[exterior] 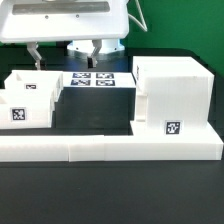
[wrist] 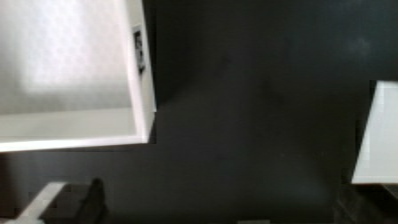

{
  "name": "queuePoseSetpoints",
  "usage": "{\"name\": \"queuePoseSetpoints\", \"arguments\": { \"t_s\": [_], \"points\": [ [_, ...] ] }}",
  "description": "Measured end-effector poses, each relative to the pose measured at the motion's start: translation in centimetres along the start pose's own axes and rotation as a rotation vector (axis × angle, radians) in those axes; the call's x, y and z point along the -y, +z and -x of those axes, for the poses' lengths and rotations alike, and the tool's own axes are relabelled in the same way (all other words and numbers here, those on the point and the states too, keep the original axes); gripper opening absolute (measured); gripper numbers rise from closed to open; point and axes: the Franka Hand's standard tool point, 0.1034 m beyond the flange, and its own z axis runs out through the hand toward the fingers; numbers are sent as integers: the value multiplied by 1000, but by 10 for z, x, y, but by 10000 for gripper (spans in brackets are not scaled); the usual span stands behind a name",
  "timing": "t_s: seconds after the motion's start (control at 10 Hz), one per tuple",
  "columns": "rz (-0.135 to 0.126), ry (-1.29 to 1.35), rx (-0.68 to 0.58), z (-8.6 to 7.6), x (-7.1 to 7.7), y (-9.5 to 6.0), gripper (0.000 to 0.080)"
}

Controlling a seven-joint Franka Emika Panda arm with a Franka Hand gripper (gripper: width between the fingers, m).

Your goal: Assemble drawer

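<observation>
The large cube-like white housing (exterior: 175, 95) stands at the exterior view's right, with a tag on its front. Two small white trays (exterior: 30, 97) sit one behind the other at the exterior view's left, each with a tag. My gripper (exterior: 90, 52) hangs at the back, above the table between the trays and the housing, touching none of them. In the wrist view, the housing (wrist: 71, 75) with a tag on its side wall and an edge of one tray (wrist: 377, 135) frame bare dark table. My gripper (wrist: 214, 208) is open and holds nothing.
The long low white L-shaped wall (exterior: 110, 148) runs along the front and up the exterior view's right. The marker board (exterior: 92, 79) lies on the black table under the gripper. The robot's white base fills the back.
</observation>
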Motion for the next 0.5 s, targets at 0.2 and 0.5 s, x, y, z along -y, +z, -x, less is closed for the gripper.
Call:
{"name": "queuePoseSetpoints", "arguments": {
  "t_s": [0.2,0.5],
  "points": [
    [12,5,21,23,-11,21,649],
    [26,12,33,33,-21,44,649]
  ]
}}
